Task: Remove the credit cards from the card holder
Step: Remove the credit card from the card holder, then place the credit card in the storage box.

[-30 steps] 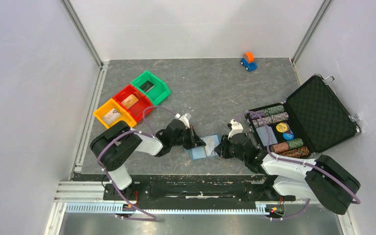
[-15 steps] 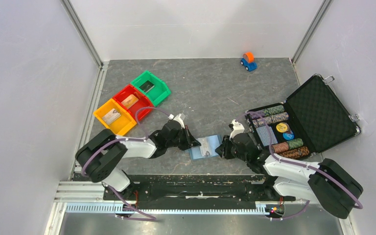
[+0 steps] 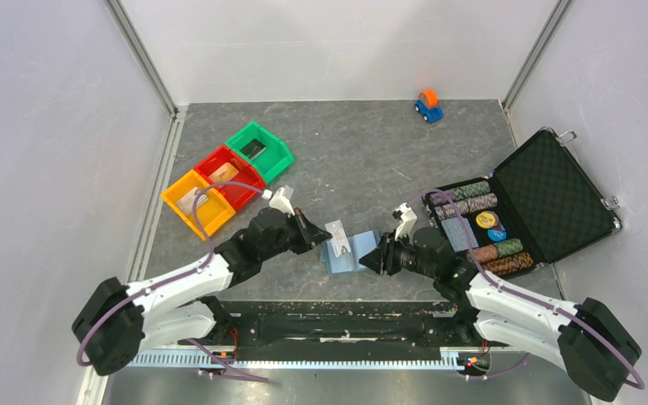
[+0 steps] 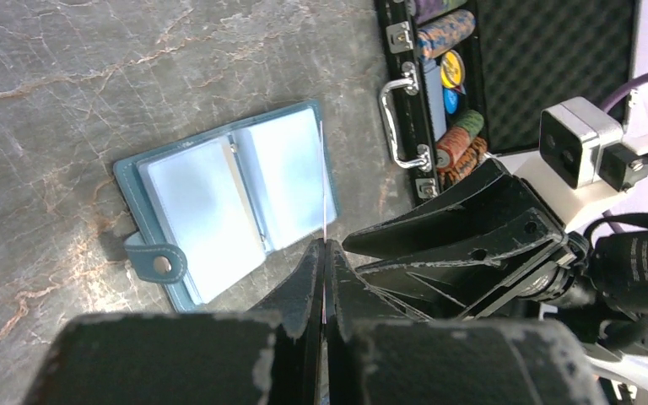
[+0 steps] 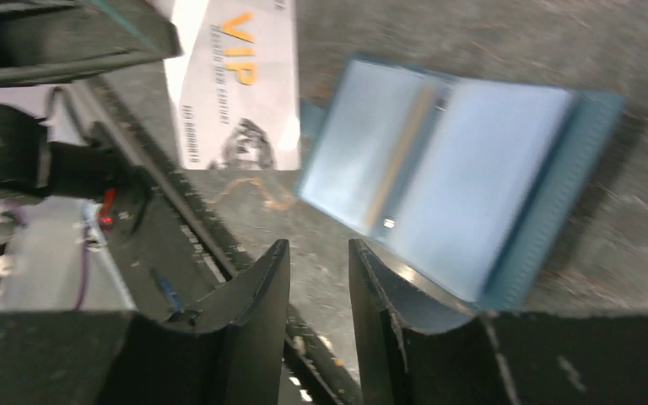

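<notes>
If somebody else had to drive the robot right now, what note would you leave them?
Left claw: shut on a white credit card, pulled out of the card holder.
Right claw: open, holding nothing, by the holder's right edge.
Holder: lies open between the two claws.
Done: this card is out; the yellow bin and red bin each hold what looks like a card.
Left: put this card down, then check the sleeves. I cannot tell if more cards are inside.
</notes>
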Controlling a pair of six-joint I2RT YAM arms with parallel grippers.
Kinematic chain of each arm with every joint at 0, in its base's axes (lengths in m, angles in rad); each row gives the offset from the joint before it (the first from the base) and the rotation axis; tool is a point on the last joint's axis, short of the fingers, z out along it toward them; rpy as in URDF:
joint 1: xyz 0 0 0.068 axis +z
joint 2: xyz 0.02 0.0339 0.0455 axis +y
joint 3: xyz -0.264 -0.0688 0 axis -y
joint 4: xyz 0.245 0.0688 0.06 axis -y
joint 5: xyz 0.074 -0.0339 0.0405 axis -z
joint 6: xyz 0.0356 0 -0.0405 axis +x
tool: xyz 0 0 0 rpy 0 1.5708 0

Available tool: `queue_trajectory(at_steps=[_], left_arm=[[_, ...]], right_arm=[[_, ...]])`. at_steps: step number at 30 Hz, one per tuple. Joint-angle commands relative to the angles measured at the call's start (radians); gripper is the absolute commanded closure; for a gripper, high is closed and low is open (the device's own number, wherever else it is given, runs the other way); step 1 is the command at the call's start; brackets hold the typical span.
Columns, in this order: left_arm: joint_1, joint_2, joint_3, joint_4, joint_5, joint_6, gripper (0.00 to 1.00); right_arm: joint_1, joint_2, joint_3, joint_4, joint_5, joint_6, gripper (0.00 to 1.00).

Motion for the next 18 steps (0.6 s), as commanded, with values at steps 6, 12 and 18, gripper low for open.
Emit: queue_trajectory(at_steps=[6,12,18], left_arm=[[0.000,-0.201,-0.043,-0.034,0.098,0.065,0.98],[0.000,-0.224,-0.033,-0.004,0.185,0.063,0.98],[-0.001,-0.196,-0.059,0.162,0.224,0.003,0.98]], right_arm=[[-0.007,-0.083,-0.010,0.343,-0.192,0.070,0.63],[-0.009,-0.029,-0.045,0.535,-0.280,0.193,0.57],[-0.011,0.037,0.000,0.479,-0.307,0.153,0.55]])
